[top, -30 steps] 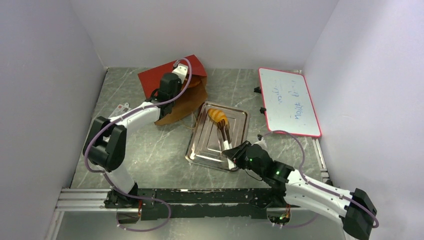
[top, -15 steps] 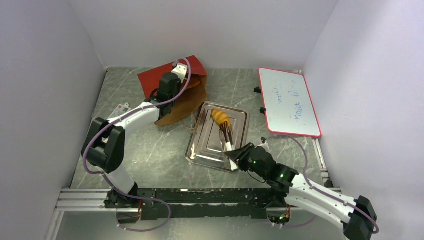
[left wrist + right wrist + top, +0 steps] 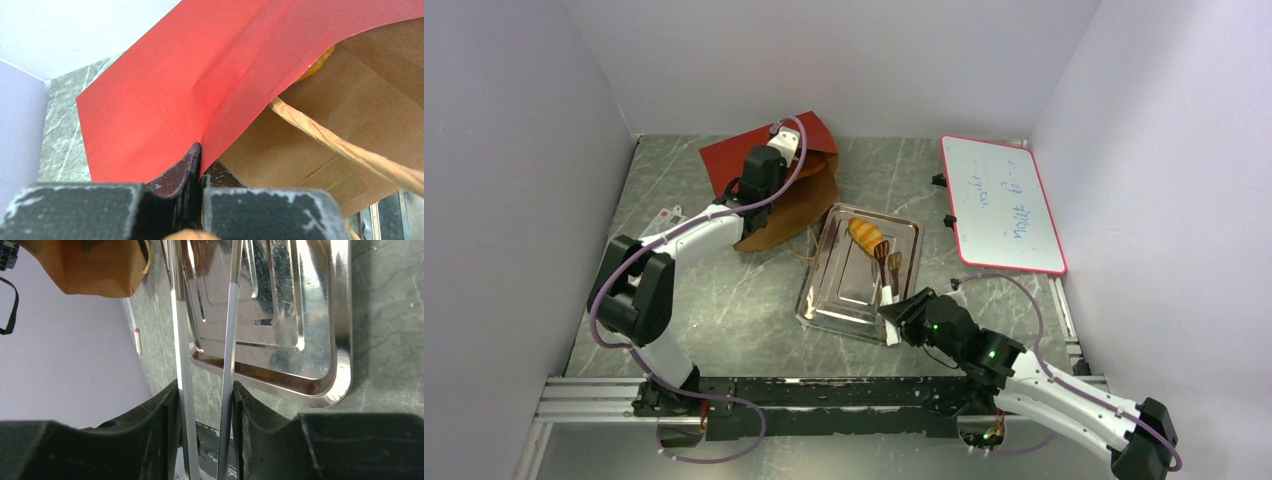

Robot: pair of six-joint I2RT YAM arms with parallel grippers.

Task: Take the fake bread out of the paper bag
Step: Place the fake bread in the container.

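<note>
My left gripper (image 3: 201, 150) is shut on the upper edge of the rust-red paper bag (image 3: 165, 90), holding its brown inside open. A sliver of orange fake bread (image 3: 316, 61) shows deep in the bag, behind a tan cord handle (image 3: 340, 145). In the top view the bag (image 3: 729, 160) lies at the back left with my left gripper (image 3: 779, 138) at its mouth. One golden fake bread (image 3: 865, 233) lies at the far end of the silver tray (image 3: 824, 300). My right gripper (image 3: 205, 390) grips metal tongs (image 3: 229, 340), whose wooden tips (image 3: 887, 262) stand apart just short of that bread.
A red-framed whiteboard (image 3: 1002, 203) lies at the back right. A small white item (image 3: 664, 215) sits near the left wall. The tray's near rim (image 3: 320, 385) is just ahead of my right gripper, and the bag's brown side (image 3: 90, 270) is past it.
The tongs' tips have spread apart and drawn back from the bread, which now lies free on the tray. The left gripper and the bag have not moved.
</note>
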